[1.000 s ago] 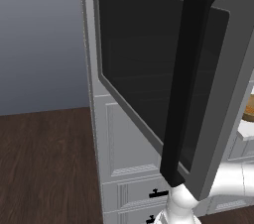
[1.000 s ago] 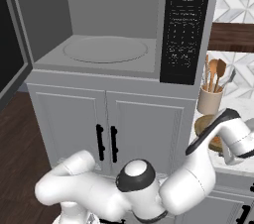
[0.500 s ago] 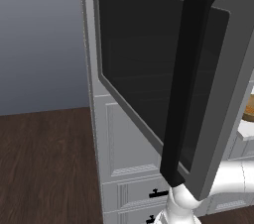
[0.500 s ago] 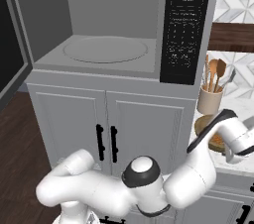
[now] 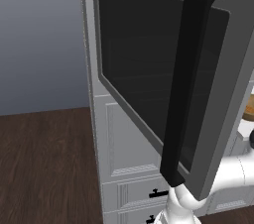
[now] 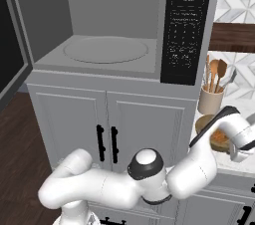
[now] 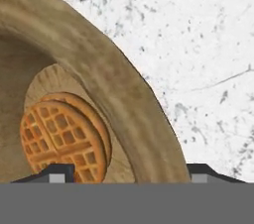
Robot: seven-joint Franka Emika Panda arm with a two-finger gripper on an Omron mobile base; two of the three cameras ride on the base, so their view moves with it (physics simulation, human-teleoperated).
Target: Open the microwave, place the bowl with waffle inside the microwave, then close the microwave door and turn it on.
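- Bowl (image 7: 94,77) of tan, wood-like material sits on a white speckled counter (image 7: 198,34), off to the right of the microwave and below the level of its cavity; a round waffle (image 7: 62,141) lies in its bottom.
- Gripper (image 7: 126,172) hangs straight over the bowl's near rim: in the hand view one fingertip rises inside the bowl by the waffle, the other outside on the counter side, so the rim wall runs between them.
- Jaws stand wide apart with a gap on either side of the rim; nothing is held yet, and whether they are closing cannot be told from the stills.
- Rim's curve passes roughly across the line of the two fingers, which suits a pinch on the wall.
- Microwave (image 6: 114,25) stands open with its turntable (image 6: 105,50) bare, up and to the left of the hand.
- Door (image 5: 163,74) is swung far out to the left, its black bar handle (image 5: 186,89) upright.
- Utensil crock (image 6: 211,100) stands just behind the bowl's spot, near the lift path.
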